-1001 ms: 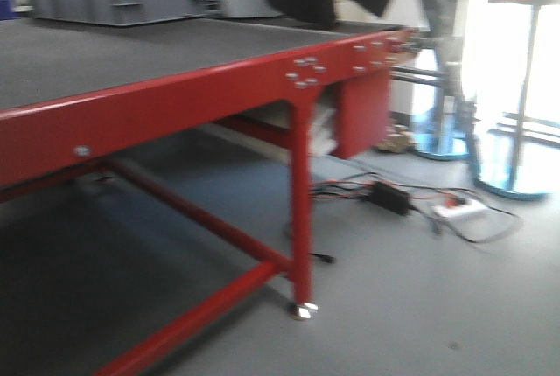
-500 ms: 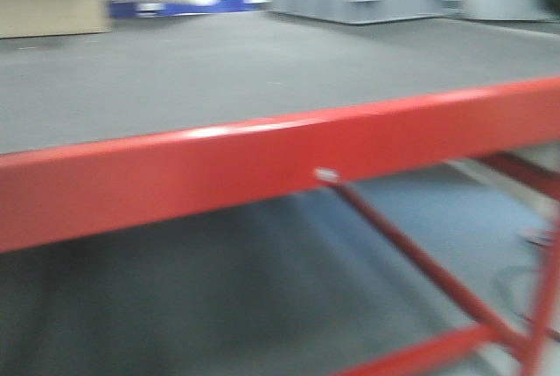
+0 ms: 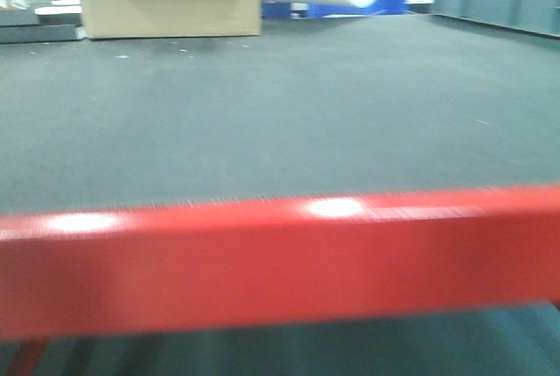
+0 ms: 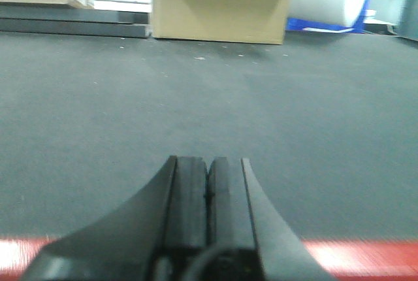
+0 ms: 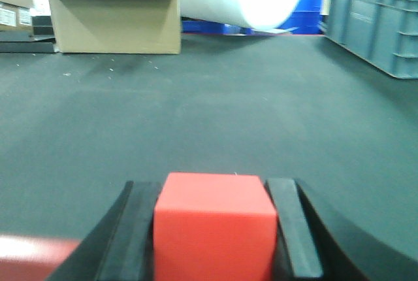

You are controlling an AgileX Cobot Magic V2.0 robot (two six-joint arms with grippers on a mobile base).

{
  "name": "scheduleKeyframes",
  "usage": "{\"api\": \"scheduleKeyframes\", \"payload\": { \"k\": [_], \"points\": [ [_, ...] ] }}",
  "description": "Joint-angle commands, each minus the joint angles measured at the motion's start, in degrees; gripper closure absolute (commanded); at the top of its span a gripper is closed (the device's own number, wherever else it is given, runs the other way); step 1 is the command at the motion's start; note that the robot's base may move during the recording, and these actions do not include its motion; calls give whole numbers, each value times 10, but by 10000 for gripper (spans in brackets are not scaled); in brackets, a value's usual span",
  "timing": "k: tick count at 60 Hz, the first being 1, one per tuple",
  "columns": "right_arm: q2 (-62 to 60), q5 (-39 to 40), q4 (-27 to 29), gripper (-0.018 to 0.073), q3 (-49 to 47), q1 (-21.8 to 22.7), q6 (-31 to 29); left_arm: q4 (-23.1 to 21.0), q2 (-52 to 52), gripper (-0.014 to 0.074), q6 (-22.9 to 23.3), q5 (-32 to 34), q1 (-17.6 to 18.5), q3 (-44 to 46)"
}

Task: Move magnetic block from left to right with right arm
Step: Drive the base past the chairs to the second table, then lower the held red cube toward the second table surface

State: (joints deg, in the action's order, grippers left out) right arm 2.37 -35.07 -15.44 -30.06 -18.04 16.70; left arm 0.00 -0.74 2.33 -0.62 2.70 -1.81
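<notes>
Spanning every view, dark-matted table (image 3: 280, 114) with red front rail (image 3: 280, 262); wide bare mat left room for carry. Cardboard box (image 4: 219, 6) sat at far edge, well apart from claws. Left claw (image 4: 208, 166) pressed together, empty, low over near rail, likely parked out of way. Right claw (image 5: 212, 193) clamped on red block (image 5: 214, 229), pads touching both side faces, near front rail. Flat-side squeeze judged to stop slip. Block held well clear of mat.
</notes>
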Motion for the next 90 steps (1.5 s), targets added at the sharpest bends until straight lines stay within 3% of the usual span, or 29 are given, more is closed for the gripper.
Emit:
{"api": "scheduleKeyframes", "payload": {
  "k": [1, 90],
  "points": [
    [10, 52, -13, 388, -16, 0, -4, 0, -6, 713, 4, 54, -1, -5],
    [10, 52, -13, 388, -16, 0, -4, 0, -6, 713, 4, 54, -1, -5]
  ]
}}
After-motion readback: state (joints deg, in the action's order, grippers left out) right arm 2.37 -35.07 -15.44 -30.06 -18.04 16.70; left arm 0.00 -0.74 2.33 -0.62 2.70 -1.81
